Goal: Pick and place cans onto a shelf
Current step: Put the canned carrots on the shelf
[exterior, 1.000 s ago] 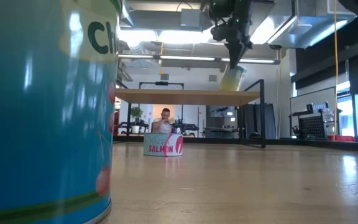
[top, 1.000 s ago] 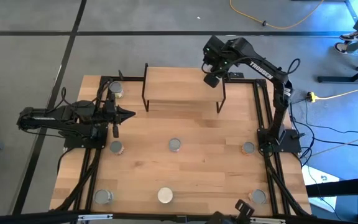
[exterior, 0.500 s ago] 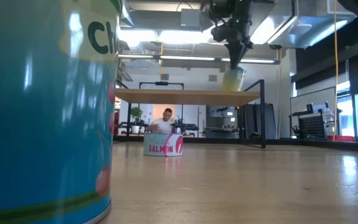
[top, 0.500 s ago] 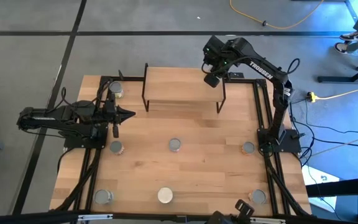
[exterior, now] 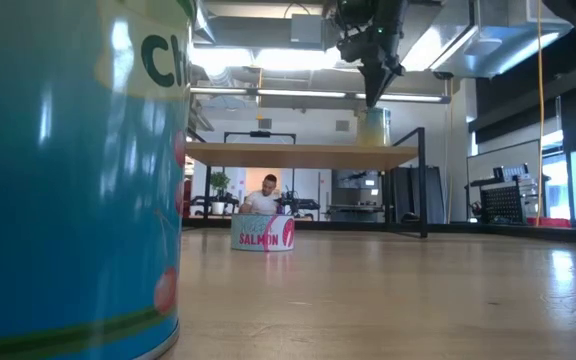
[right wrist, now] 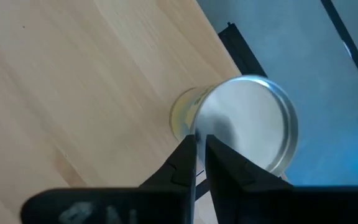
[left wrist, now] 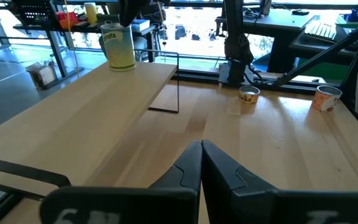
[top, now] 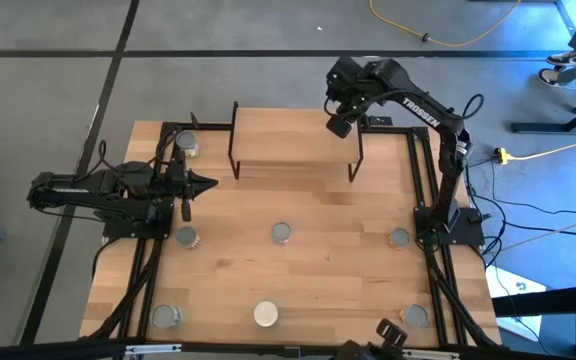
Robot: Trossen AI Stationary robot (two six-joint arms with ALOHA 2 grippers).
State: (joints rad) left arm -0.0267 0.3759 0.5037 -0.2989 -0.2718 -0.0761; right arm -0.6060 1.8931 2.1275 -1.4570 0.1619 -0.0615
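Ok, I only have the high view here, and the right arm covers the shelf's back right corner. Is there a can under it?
Observer: Yes. The low view shows a yellow-labelled can upright on the shelf, with the right gripper directly above it.
Operator: Near the edge?
Observer: The right wrist view puts it close to the shelf's edge, with floor beside it.
Operator: Left gripper?
Observer: The left wrist view shows the left gripper shut and empty over the table.

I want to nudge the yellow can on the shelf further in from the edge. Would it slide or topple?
The yellow can stands upright on its flat base on the shelf, so a low push would probably slide it. It looks taller than the salmon can, so a high push might tip it. On its side, the round body would likely roll.
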